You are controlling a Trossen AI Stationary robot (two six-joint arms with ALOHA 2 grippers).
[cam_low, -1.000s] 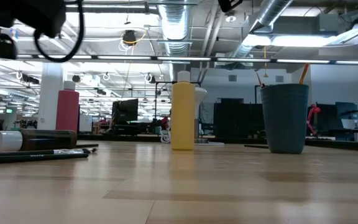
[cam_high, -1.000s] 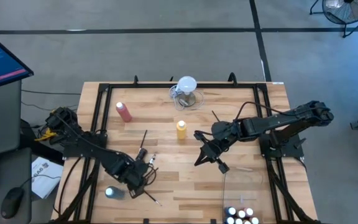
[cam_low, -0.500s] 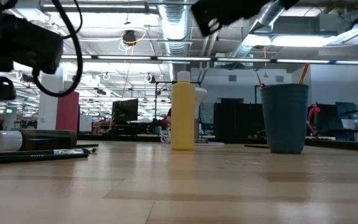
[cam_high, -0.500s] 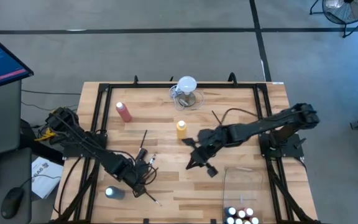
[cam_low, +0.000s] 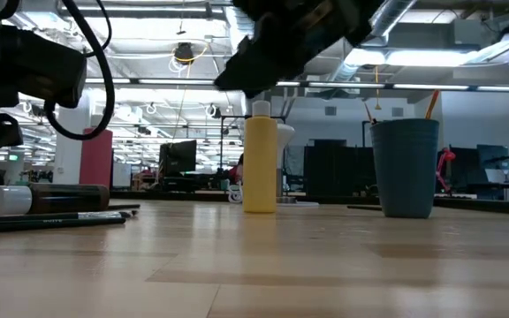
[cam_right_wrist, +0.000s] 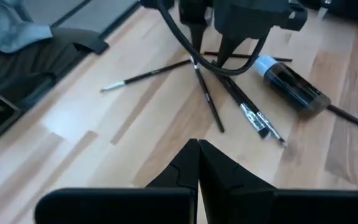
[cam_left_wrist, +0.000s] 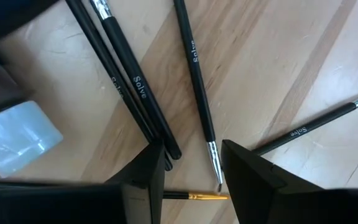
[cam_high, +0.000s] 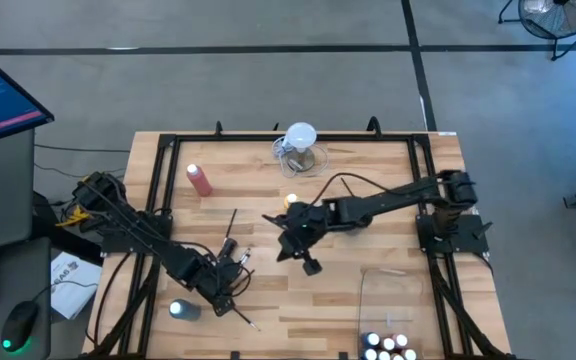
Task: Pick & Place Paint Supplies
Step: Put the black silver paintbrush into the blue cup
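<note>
Several thin dark paintbrushes (cam_left_wrist: pixel 135 87) lie flat on the wood near the table's near left corner. My left gripper (cam_left_wrist: pixel 194 180) points down over them and is open. Its fingers stand on either side of one brush's bristle end (cam_left_wrist: pixel 213 158); I cannot tell whether they touch it. A dark brown bottle (cam_right_wrist: pixel 291 84) lies on its side beside the brushes. The yellow squeeze bottle (cam_low: pixel 260 163) stands upright mid-table and the pink-red one (cam_high: pixel 200 180) at the far left. My right gripper (cam_right_wrist: pixel 197 149) is shut and empty. It hangs above mid-table near the yellow bottle, pointing toward the left gripper (cam_right_wrist: pixel 207 59).
A lamp with a white round top (cam_high: pixel 300 145) stands at the far middle. A clear bin (cam_high: pixel 388 300) at the near right holds small white-capped bottles (cam_high: pixel 388 347). A black frame (cam_high: pixel 158 200) borders the table. Bare wood lies between the two grippers.
My right gripper has travelled toward the table's left edge and come down, still shut, from the right half to beside the yellow bottle. My left gripper has sunk toward the brushes, tipping more steeply down, with its fingers unchanged.
</note>
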